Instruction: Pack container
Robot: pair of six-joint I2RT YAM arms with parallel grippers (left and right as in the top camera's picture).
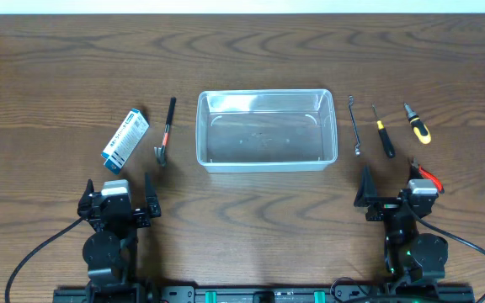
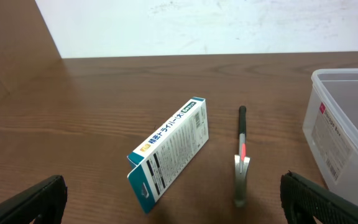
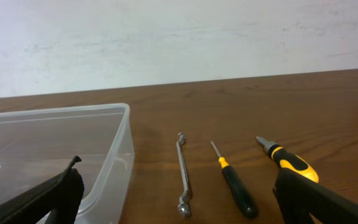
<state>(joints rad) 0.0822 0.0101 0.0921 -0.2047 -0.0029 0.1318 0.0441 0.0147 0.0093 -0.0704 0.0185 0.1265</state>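
The container (image 1: 266,92) is set at the middle of the tabletop (image 1: 251,50). It lies between a box (image 1: 125,140) and a hammer (image 1: 165,135) on the left and a wrench (image 1: 354,124), a black screwdriver (image 1: 384,135) and a yellow screwdriver (image 1: 418,124) on the right. The left fingers (image 2: 39,200) and the right fingers (image 3: 58,198) are spread wide, with nothing gripped.

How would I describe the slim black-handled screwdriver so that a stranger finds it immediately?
Find the clear container mid-table; three tools lie in a row to its right. The screwdriver is the middle one, between a bare metal wrench and a yellow-and-black driver. Only its handle is black with a yellow collar.
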